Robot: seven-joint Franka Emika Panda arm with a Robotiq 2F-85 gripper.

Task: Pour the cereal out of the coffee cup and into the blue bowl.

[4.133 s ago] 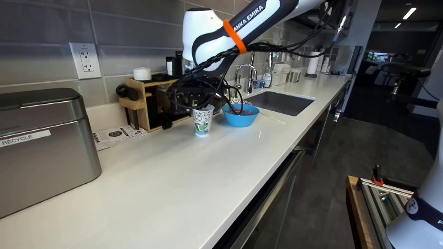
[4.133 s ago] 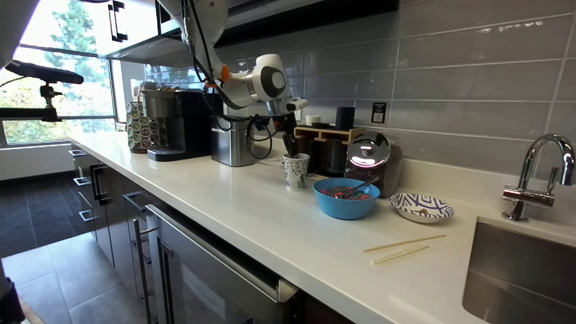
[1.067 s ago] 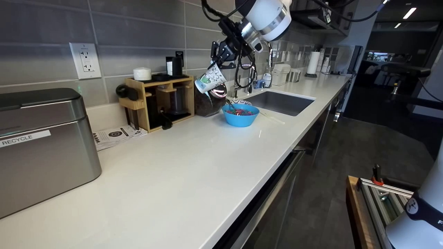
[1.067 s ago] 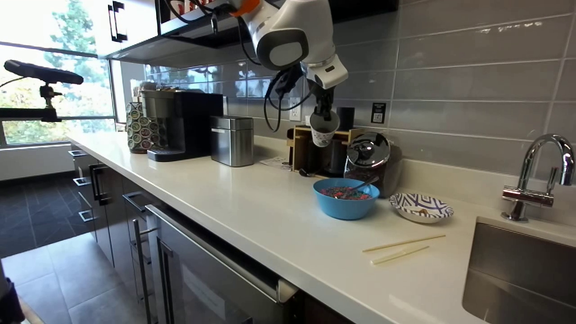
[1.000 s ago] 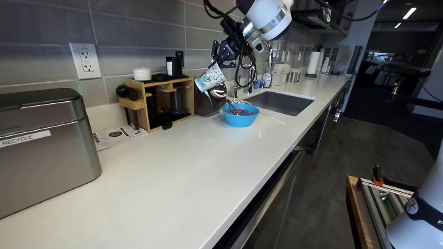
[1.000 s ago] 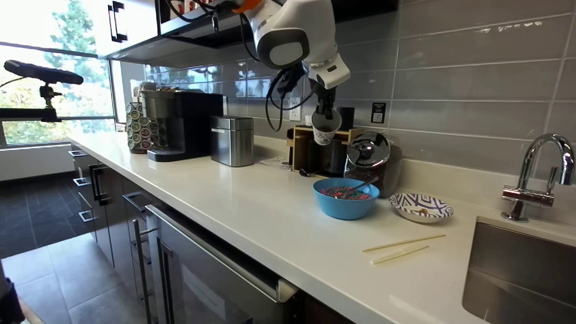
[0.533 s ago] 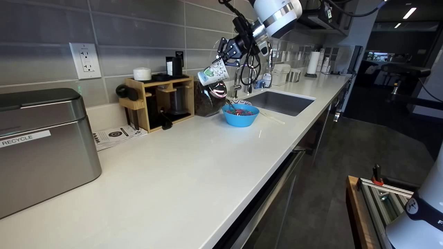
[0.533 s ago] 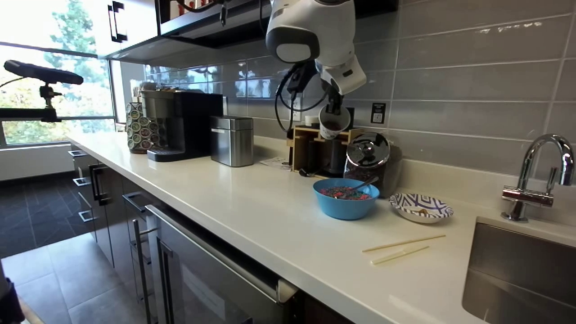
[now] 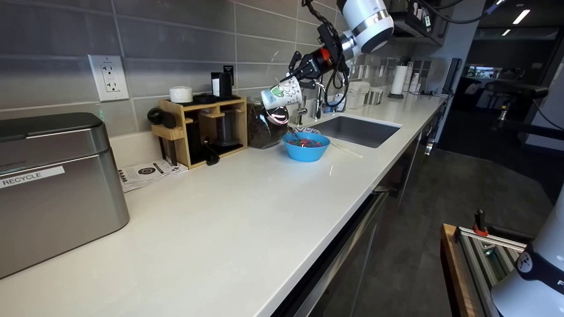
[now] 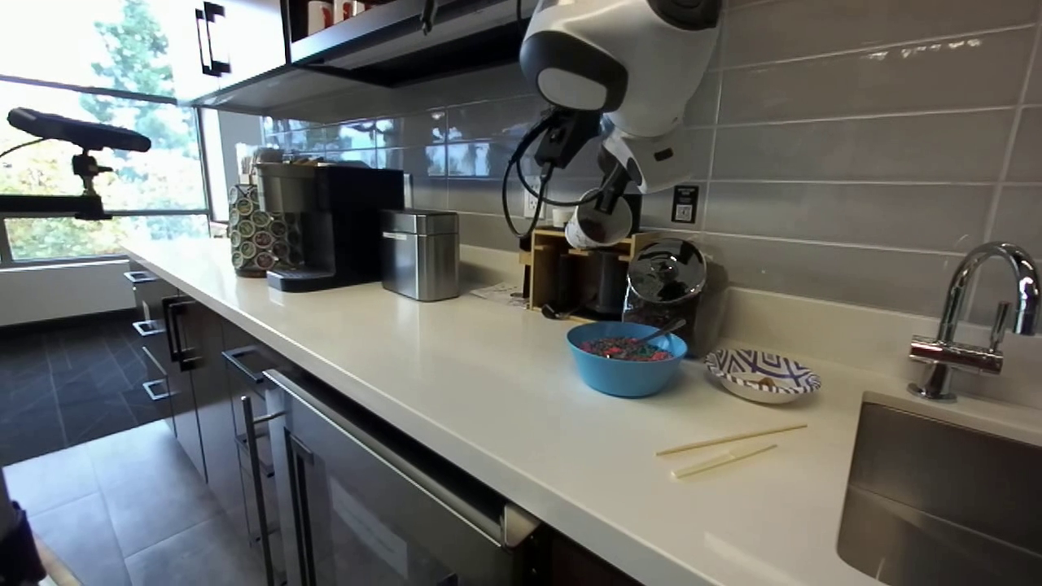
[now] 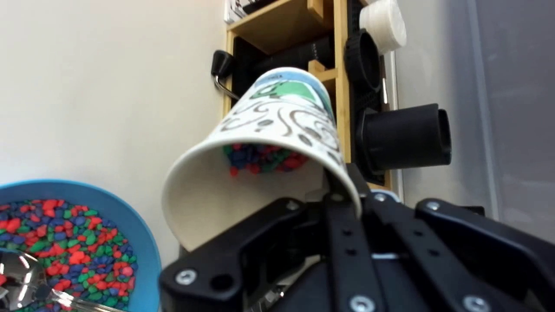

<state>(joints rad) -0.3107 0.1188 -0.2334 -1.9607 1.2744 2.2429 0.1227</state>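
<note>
Claw [image 11: 345, 184]: pinching tilted, tapered, swirl-printed cup [image 11: 275, 119] | round blue bowl [image 10: 625, 379]: pebbly multicoloured cereal [image 11: 86, 242]

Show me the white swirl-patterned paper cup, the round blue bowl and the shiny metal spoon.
White swirl-patterned paper cup [image 11: 277, 117]: wrist view, on its printed outer side.
Round blue bowl [image 10: 625, 378]: in an exterior view, on its outer wall.
Shiny metal spoon [image 11: 26, 273]: wrist view, on its scoop.

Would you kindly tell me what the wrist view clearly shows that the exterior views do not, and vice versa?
Only the wrist view clearly shows cereal pieces inside the cup and the round end of the spoon.
Only the exterior views show the sink, the faucet and the bin.
All show the cup, pincer, blue bowl and wooden shelf.
</note>
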